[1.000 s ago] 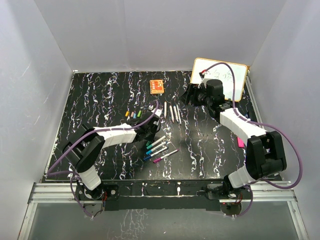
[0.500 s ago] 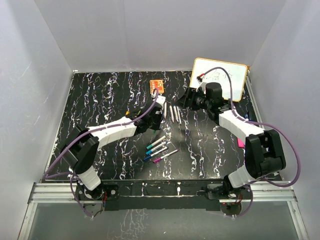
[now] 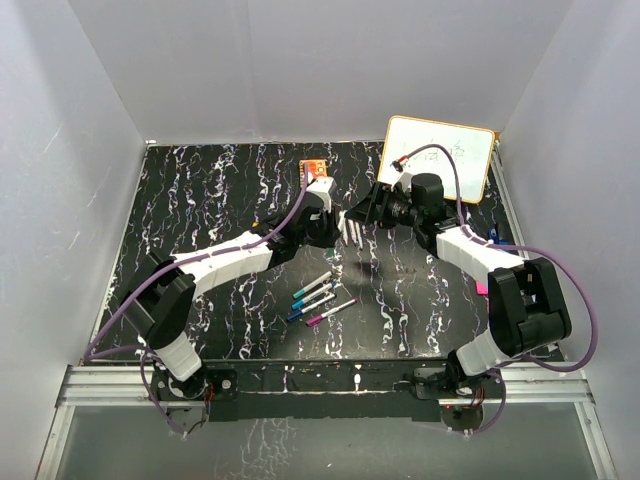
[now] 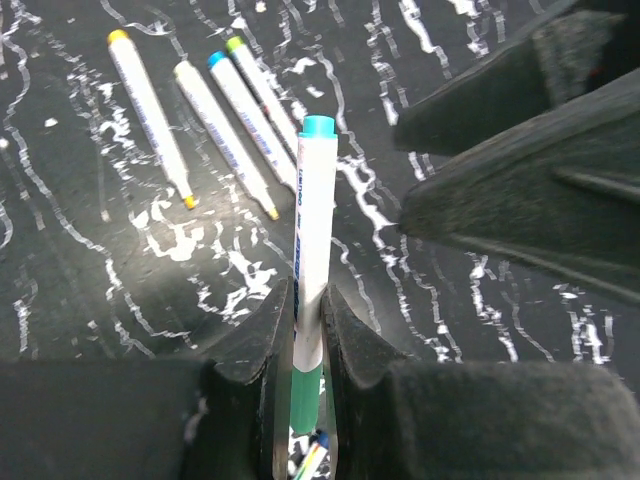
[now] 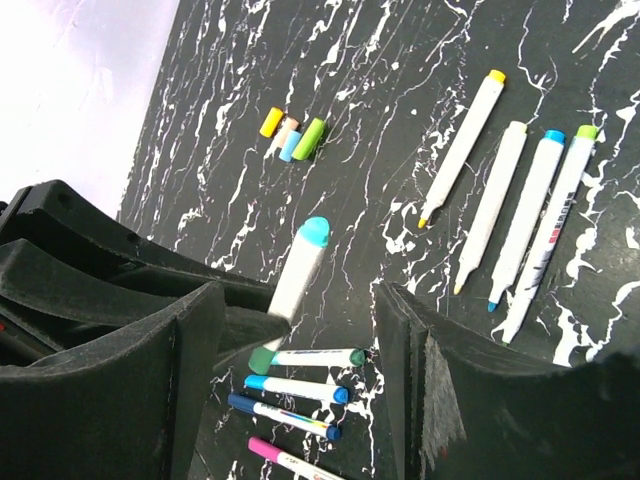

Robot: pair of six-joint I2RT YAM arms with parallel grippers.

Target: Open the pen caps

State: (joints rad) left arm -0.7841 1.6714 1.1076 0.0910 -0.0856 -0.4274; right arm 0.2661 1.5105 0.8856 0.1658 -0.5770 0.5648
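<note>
**Status: left gripper clamped on green-capped pen; right gripper spread**

1. Left gripper. The left wrist view shows both fingers pressed against the white barrel of the green-capped pen. The pen projects straight out past the fingertips, and the teal rear plug is at its far end. The green cap shows below the grip point.

2. Right gripper. The right wrist view shows the fingers set wide apart. The rear end of the held pen lies in the gap between them and touches neither one. From the left wrist view, only the dark finger bodies are seen, at the right edge, close to the rear plug. That view does not show how wide the gap is.

3. Position. The top external view places both grippers near the middle of the black marbled table, tips facing each other. The held pen is too small to make out there.

4. Other pens. Four uncapped pens lie side by side on the table. Both wrist views show them, with yellow, blue and green rear ends. Four capped pens lie in a row nearer the arm bases. Only the right wrist and top views show them clearly.

5. Loose caps. Only the right wrist view shows them clearly: yellow, tan, light blue and green, in a tight cluster.

6. Background. Only the top view shows the whiteboard and the orange block, which is partly covered by the left wrist.
</note>
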